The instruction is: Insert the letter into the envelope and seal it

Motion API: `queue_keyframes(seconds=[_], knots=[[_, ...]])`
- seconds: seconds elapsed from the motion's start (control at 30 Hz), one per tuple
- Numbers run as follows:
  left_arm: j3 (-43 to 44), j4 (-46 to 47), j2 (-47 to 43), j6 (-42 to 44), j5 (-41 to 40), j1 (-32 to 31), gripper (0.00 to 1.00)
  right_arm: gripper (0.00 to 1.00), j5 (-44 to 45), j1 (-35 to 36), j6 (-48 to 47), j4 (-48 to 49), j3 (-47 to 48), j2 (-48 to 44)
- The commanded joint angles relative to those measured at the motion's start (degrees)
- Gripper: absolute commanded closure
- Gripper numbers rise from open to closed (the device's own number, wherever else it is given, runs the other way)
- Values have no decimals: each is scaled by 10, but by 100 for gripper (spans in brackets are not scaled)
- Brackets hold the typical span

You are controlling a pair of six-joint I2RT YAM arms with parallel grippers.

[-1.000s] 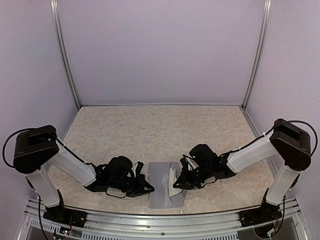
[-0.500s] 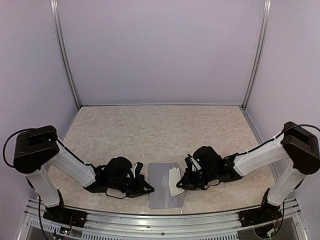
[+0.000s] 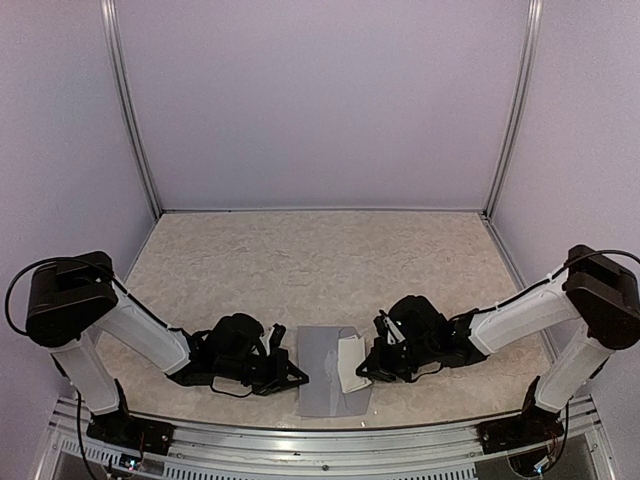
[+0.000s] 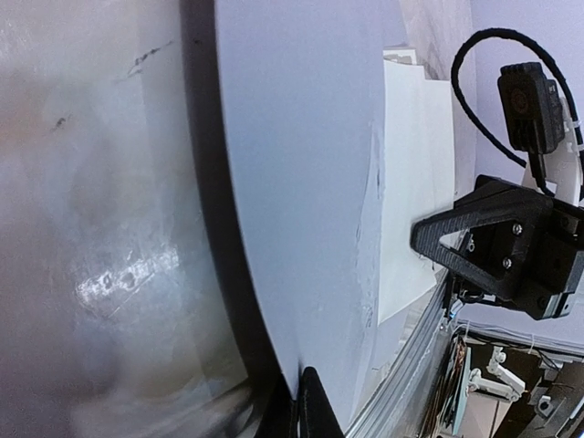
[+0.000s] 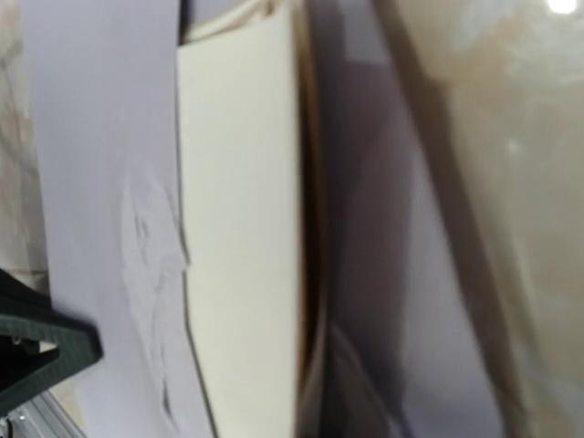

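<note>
The grey envelope (image 3: 322, 378) lies flat at the table's near edge, between the arms. My left gripper (image 3: 296, 376) is shut on its left edge; in the left wrist view the jaws pinch the grey paper (image 4: 301, 182) at the bottom. The cream folded letter (image 3: 351, 363) rests on the envelope's right part, with its right edge in my right gripper (image 3: 368, 368). In the right wrist view the letter (image 5: 242, 228) lies over the envelope (image 5: 100, 137), and the jaws are blurred and close on its near edge. I cannot tell whether the letter is inside the envelope's pocket.
The marbled table (image 3: 320, 260) stretches behind the envelope to the back wall. The aluminium front rail (image 3: 320, 440) runs just below the envelope. The left gripper's black fingertip (image 5: 36, 356) shows at the lower left of the right wrist view.
The letter has dropped from a raised tilt to lying nearly flat on the envelope. My right gripper has shifted slightly right. The left arm has not moved.
</note>
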Motion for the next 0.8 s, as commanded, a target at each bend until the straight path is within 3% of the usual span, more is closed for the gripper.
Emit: queue_keyframes(seconds=[0.0,0.3,0.37,0.77], knots=[[12,5,16,4,20,-5,100,100,-24,11,-6,38,30,49],[16,20,27,3,30,-9,100,100,-60,19,-2,89,57,99],[13,20,26,4,28,-8,96,100,-57,19,-1,87,56,98],[-34,96,-13,-9,35,-6,100,100,44,19,22,54,3,13]])
